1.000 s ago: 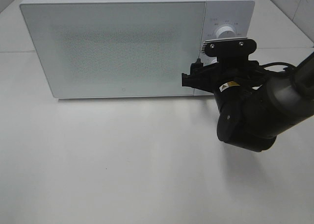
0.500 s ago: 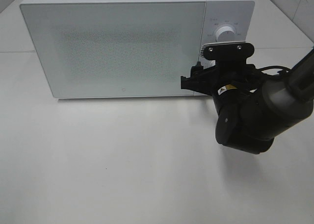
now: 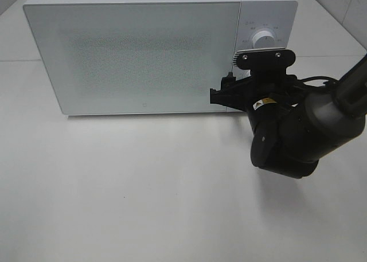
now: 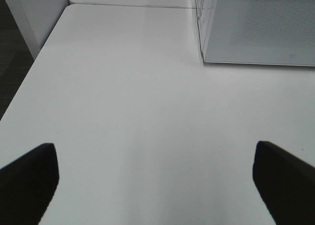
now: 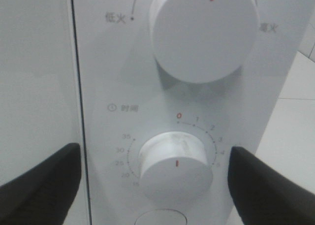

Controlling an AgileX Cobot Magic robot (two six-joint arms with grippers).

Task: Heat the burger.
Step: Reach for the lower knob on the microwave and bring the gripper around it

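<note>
The burger is out of view; the white microwave (image 3: 143, 50) has its frosted door shut. My right gripper (image 5: 155, 156) is open at the control panel, its dark fingers (image 5: 44, 180) standing on either side of the lower timer knob (image 5: 176, 163) with a gap on each side. That knob's red mark sits on its lower face. The upper power knob (image 5: 204, 33) is just above it. In the high view my right arm (image 3: 287, 136) covers the lower knob. My left gripper (image 4: 156, 180) is open over bare table, nothing between its fingers.
The microwave's left front corner (image 4: 203, 57) shows ahead of the left gripper. The white table (image 3: 126, 193) spreads in front of the microwave. The table's left edge (image 4: 29, 77) drops to a dark floor.
My right arm has shifted slightly left and closer to the control panel. The left arm and the microwave door have not moved.
</note>
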